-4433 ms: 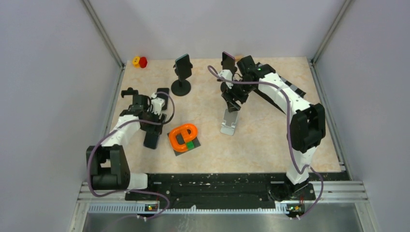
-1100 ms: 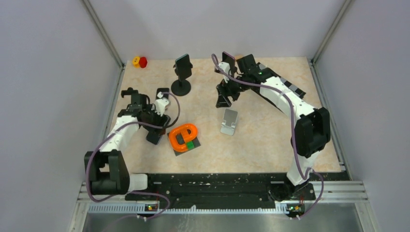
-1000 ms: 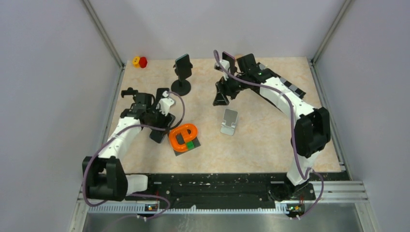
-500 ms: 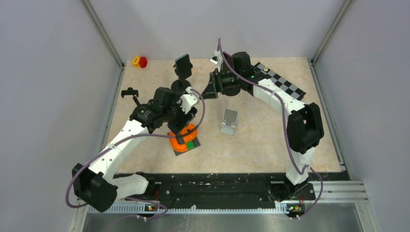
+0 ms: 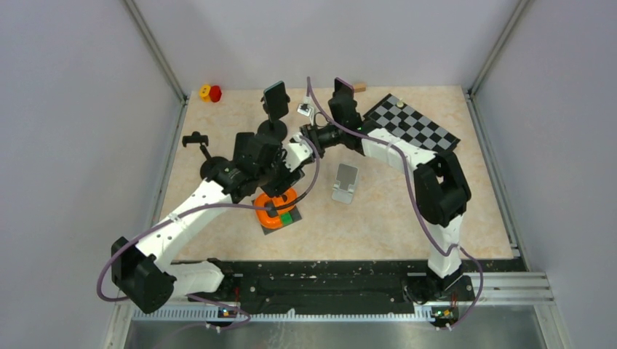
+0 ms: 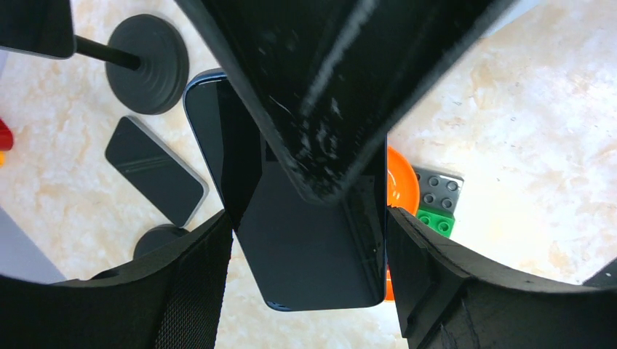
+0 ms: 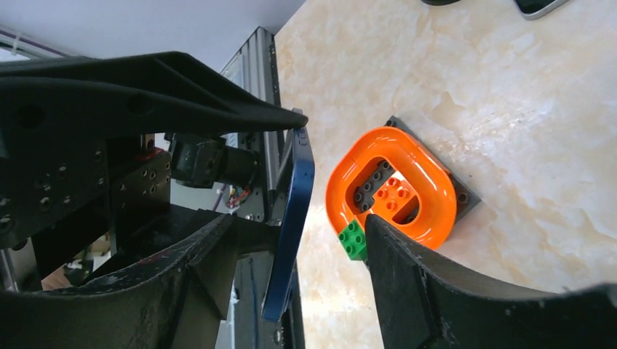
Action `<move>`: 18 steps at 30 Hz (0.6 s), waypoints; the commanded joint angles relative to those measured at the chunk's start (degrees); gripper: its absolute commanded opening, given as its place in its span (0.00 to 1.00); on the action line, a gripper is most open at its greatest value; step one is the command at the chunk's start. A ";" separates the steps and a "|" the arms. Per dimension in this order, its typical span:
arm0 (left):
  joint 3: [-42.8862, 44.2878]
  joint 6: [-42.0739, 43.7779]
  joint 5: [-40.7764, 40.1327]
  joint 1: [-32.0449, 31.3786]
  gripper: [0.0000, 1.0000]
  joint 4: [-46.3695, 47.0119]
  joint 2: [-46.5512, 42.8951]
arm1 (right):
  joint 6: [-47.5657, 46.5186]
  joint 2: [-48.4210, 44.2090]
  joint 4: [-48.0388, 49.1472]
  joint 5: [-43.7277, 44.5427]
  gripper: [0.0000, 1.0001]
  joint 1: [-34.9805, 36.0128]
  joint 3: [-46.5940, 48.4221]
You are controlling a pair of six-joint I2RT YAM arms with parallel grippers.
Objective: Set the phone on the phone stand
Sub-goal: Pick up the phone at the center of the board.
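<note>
Looks like a hand-over in mid-air. Clenched on the dark blue phone (image 6: 313, 247) with the left gripper (image 6: 305, 218), one pad on each long edge, screen turned up toward that wrist camera. Held above the orange ring (image 6: 402, 190) near the middle of the table, left of the silver phone stand (image 5: 345, 182) and well apart from it.

Gripped low on the body, probably to leave the rest free for the right gripper (image 7: 298, 218). Spread open there, straddling the phone's thickness, with a clear gap on the right-hand side; not yet grasping. Likely reason for the pass: silver stand on the right arm's side of the table.

From the left wrist: full screen face, both pads on the edges, and a right-arm finger (image 6: 320, 94) crossing over the glass; touching or not, cannot tell. Also a second phone (image 6: 154, 171) flat on the table just beside the black pole stand (image 6: 149, 65).

From the right wrist: only the thin blue edge with its side buttons, plus that gap.

From above: neither grip legible, phone mostly buried under the two wrists. Only view with the silver stand, bare, and a chessboard (image 5: 411, 123) at the far right.
</note>
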 commanded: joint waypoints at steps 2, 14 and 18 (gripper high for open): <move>1.39 -1.40 -5.19 -0.57 0.52 6.47 0.22 | 2.78 1.44 5.27 -3.63 0.56 2.02 -0.78; -2.06 -1.53 -1.75 -0.69 0.72 7.14 -0.15 | -6.93 -0.98 -3.80 -2.50 0.00 1.98 4.12; -2.49 -1.86 0.72 -0.71 0.95 6.26 -1.64 | -17.24 -4.00 -13.06 3.08 0.00 0.79 6.20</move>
